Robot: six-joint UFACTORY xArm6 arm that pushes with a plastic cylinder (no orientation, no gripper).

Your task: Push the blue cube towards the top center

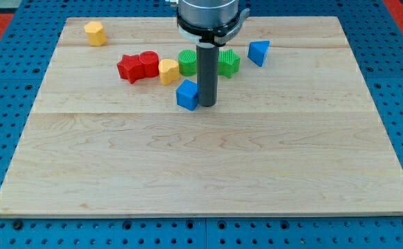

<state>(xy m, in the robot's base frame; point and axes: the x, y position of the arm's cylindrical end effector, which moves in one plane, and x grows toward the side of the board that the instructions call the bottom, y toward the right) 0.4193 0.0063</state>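
The blue cube (pixel 186 95) sits on the wooden board (pixel 208 173), a little above the board's middle. My tip (pixel 207 105) stands right beside the cube's right side, touching or nearly touching it. The dark rod rises from there toward the view's top and partly hides the two green blocks behind it.
Above the cube lie a green block (pixel 187 62), another green block (pixel 229 63), a yellow heart-like block (pixel 169 71), a red cylinder (pixel 148 65) and a red star-like block (pixel 128 68). A blue triangular block (pixel 258 52) sits at upper right. A yellow block (pixel 95 33) is at upper left.
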